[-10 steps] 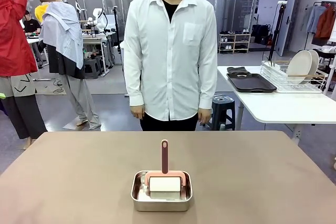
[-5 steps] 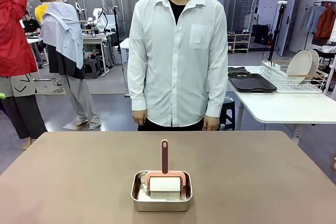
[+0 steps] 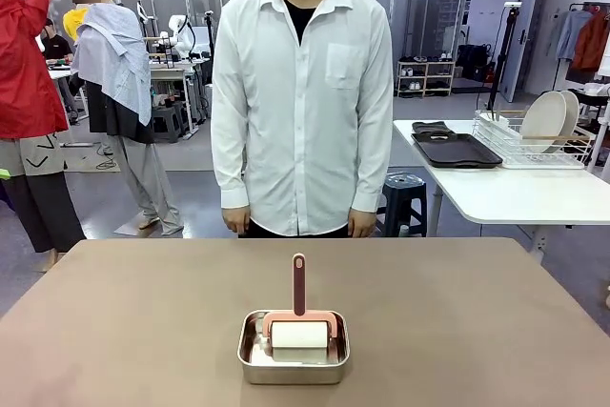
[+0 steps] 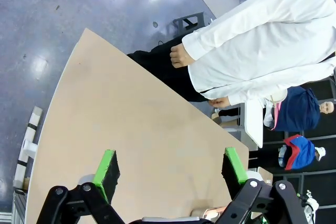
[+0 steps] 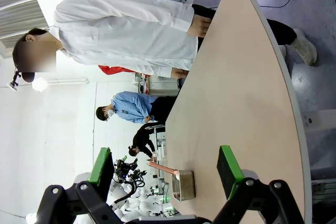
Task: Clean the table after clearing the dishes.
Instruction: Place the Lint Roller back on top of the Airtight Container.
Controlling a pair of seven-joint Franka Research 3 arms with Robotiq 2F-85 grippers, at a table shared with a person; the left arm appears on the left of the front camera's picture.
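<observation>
Matte taupe table (image 3: 477, 321), rounded corners, smooth surface. Small rectangular steel pan (image 3: 293, 348) near robot-side edge at centre, shiny walls; inside it lint roller (image 3: 299, 331), white cylinder in pink frame, pink handle pointing toward person (image 3: 302, 92). Person in white shirt stands at far edge, arms hanging, hands at sides.

Side white table (image 3: 515, 193): dark trays (image 3: 456, 150), white plates (image 3: 548, 119) upright in wire rack, probably dishes.

Left gripper (image 4: 170, 169): jaws spread wide, holding nothing, above table. Right gripper (image 5: 167, 166): likewise wide apart, empty, green pads visible.

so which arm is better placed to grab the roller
Roughly even. The roller sits in the pan at the table's middle. Right gripper has it in view ahead, open; slight edge to right. Left gripper is open too.
</observation>
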